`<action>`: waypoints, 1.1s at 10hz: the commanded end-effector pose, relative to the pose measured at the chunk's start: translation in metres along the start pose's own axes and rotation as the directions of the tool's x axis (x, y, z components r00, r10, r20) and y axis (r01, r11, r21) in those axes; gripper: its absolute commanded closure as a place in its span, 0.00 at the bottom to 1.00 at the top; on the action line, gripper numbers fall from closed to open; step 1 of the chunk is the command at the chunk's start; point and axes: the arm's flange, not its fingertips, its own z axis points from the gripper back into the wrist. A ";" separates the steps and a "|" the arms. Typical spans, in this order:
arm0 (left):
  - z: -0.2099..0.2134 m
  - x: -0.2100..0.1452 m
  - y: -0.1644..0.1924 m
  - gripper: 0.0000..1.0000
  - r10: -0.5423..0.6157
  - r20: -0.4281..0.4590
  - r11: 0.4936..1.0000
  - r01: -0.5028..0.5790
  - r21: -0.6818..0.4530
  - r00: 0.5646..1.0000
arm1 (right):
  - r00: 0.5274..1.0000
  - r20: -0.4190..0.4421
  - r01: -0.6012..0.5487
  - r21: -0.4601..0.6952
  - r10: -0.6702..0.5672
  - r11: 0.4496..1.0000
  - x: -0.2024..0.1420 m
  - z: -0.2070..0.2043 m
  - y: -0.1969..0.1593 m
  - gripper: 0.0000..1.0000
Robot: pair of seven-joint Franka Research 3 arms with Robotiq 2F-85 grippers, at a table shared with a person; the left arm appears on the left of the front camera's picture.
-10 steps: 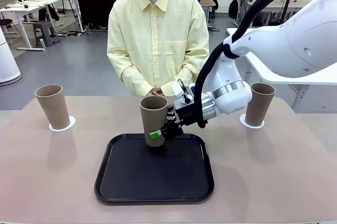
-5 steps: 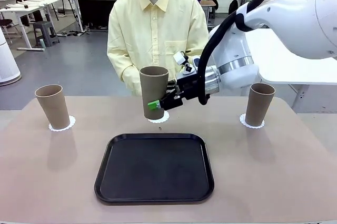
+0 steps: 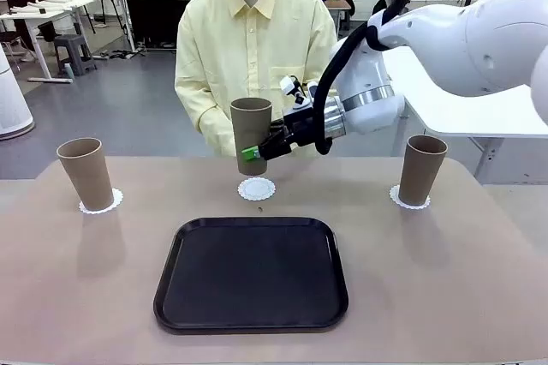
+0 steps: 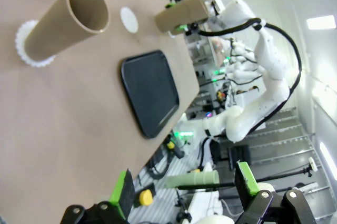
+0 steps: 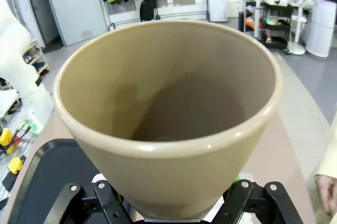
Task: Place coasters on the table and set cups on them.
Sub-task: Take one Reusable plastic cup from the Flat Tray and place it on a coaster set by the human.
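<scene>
No brand, label or print is showing legibly on any cup, coaster or tray.

The right gripper (image 3: 257, 152) is clenching the middle cup (image 3: 251, 134) by its lower side wall and holding it upright in the air, above and just behind the bare middle coaster (image 3: 257, 188). That coaster is lying flat on the table (image 3: 445, 279), just beyond the far edge of the black tray (image 3: 251, 274), apart from it. In the right wrist view the cup's open mouth (image 5: 168, 82) is facing the camera above that gripper's fingers, with nothing inside it.

The left cup (image 3: 86, 173) is standing on its coaster (image 3: 101, 203) near the table's left far corner; the right cup (image 3: 422, 170) is standing on its coaster (image 3: 408, 200) towards the right far corner. Both are well apart from the tray, leaving wide open tabletop on either side and in front.

The left gripper (image 4: 184, 184) is hanging off the table's edge with its jaws spread wide, grasping nothing.

A person in a yellow shirt (image 3: 257, 56) is standing at the far edge, close behind the raised cup
</scene>
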 end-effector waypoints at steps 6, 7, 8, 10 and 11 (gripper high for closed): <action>0.001 0.000 -0.002 0.00 0.006 0.002 1.000 -0.006 -0.002 1.000 | 1.000 -0.008 -0.006 -0.021 0.006 1.000 -0.006 0.002 -0.027 0.73; 0.001 0.000 -0.002 0.00 0.006 0.002 1.000 -0.006 -0.002 1.000 | 1.000 -0.008 -0.006 -0.021 0.006 1.000 -0.006 0.002 -0.027 0.73; 0.001 0.000 -0.002 0.00 0.006 0.002 1.000 -0.006 -0.002 1.000 | 1.000 -0.008 -0.006 -0.021 0.006 1.000 -0.006 0.002 -0.027 0.73; 0.001 0.000 -0.002 0.00 0.006 0.002 1.000 -0.006 -0.002 1.000 | 0.998 0.021 -0.058 0.050 0.057 0.997 -0.019 0.001 -0.026 0.19; 0.001 0.000 -0.002 0.00 0.006 0.002 1.000 -0.006 -0.002 1.000 | 0.991 0.054 -0.126 0.058 0.123 0.990 -0.026 0.000 -0.029 0.19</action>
